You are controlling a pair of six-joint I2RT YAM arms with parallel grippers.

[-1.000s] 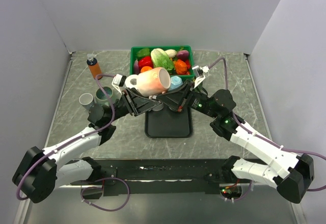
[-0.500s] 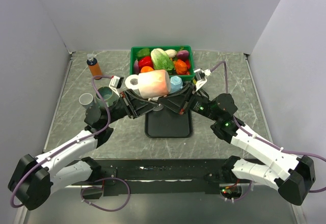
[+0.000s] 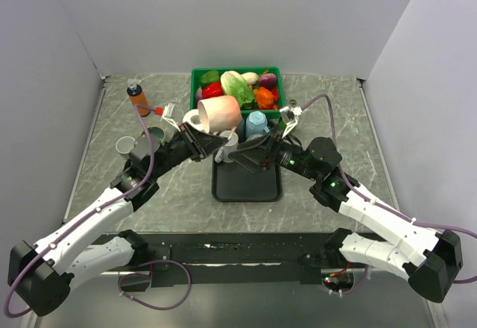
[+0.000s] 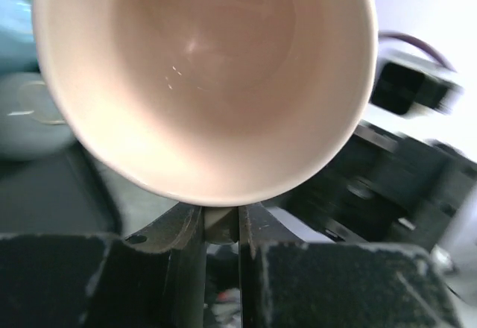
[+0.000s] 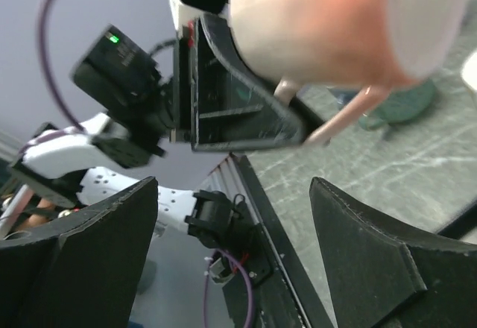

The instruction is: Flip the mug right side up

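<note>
The peach-pink, white-handled mug (image 3: 218, 113) is aloft and tilted, its handle pinched by the left gripper (image 4: 221, 224).

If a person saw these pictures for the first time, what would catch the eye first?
First comes the pink mug, held in the air mid-table by the left gripper, which pinches its handle. The right gripper stands open close beside it. Behind them, at the table's far edge, sits a green basket full of bright vegetables.
</note>
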